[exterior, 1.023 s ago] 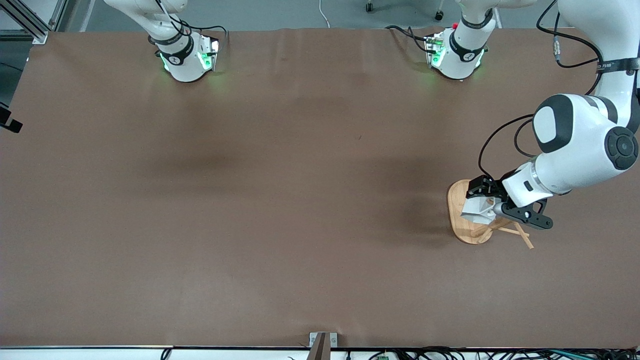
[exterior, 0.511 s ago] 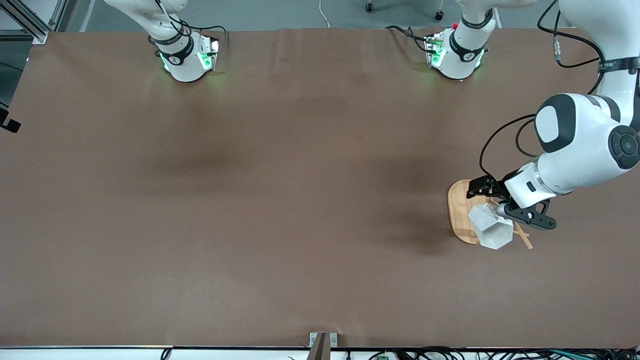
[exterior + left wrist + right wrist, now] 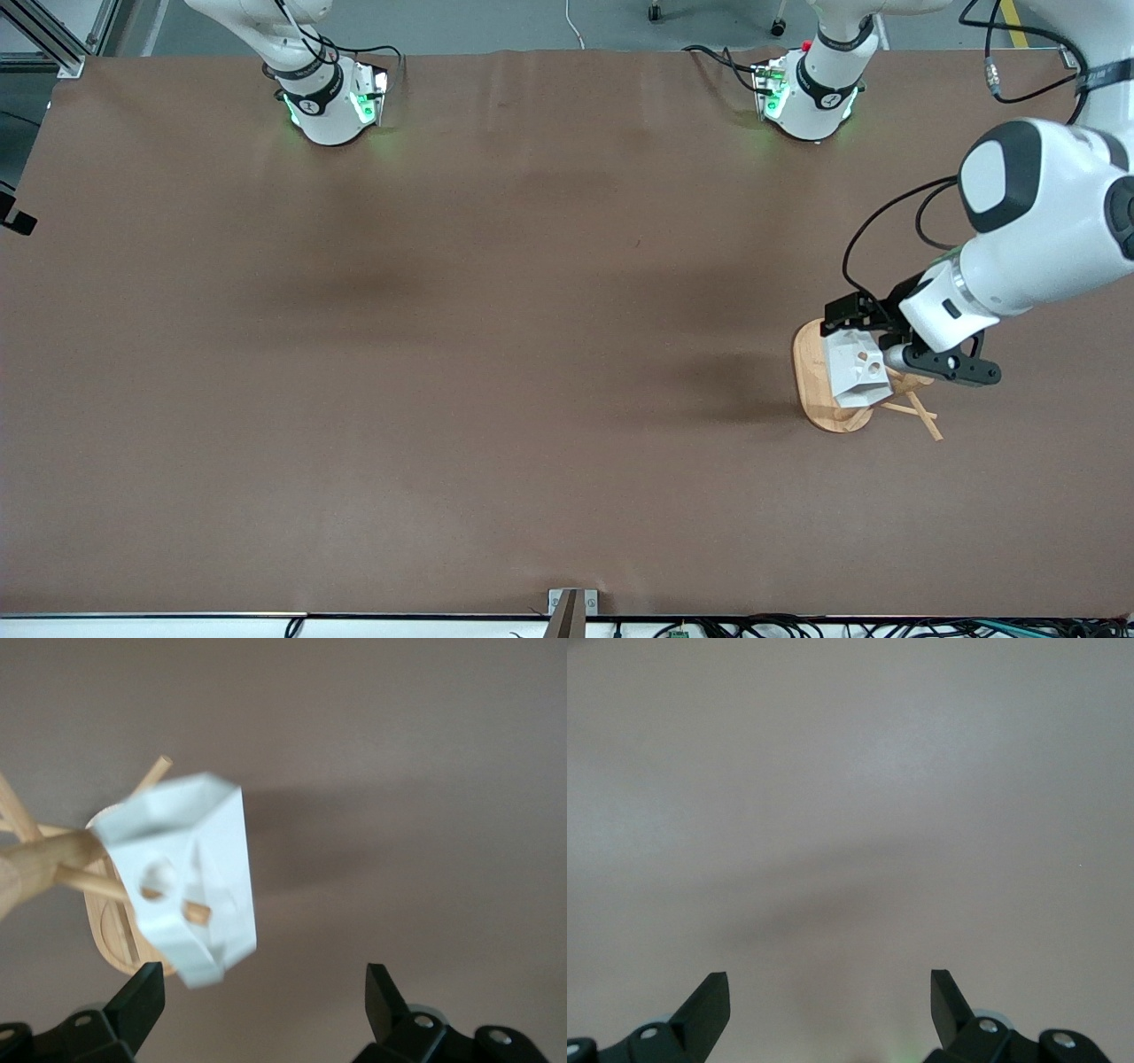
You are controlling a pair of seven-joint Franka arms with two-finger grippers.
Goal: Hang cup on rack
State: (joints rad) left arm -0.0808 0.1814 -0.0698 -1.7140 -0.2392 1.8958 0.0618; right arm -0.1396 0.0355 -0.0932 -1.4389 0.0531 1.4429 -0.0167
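White and sharply faceted, the small angular cup (image 3: 182, 873) with a hexagonal rim hangs on the light bamboo mug rack (image 3: 828, 390), and we take that rack as our landmark for everything else. In our left wrist view a thin peg (image 3: 133, 890) of the rack passes through the round hole in the cup's blocky handle, so the cup is carried by the peg, with no finger touching it. From the front view the cup (image 3: 856, 369) sits above the rack's oval flat base, against the central post, and more pegs splay out from the post on the side nearer the front camera.

Our left gripper (image 3: 877, 346) is over the rack, right by the cup. Its two black fingers (image 3: 142, 1005) are spread wide apart, and the cup sits clear of them in the gap ahead, so the left gripper grasps nothing.

Our right gripper (image 3: 829, 1005) barely appears in the front view, with a black fingertip at the left edge; the right arm's base (image 3: 328, 102) shows there too, well apart from the rack toward the right arm's end of the brown table (image 3: 496, 354). The right arm waits. Its wrist view shows its fingers (image 3: 709, 1005) held wide apart over bare tabletop, with nothing between them.
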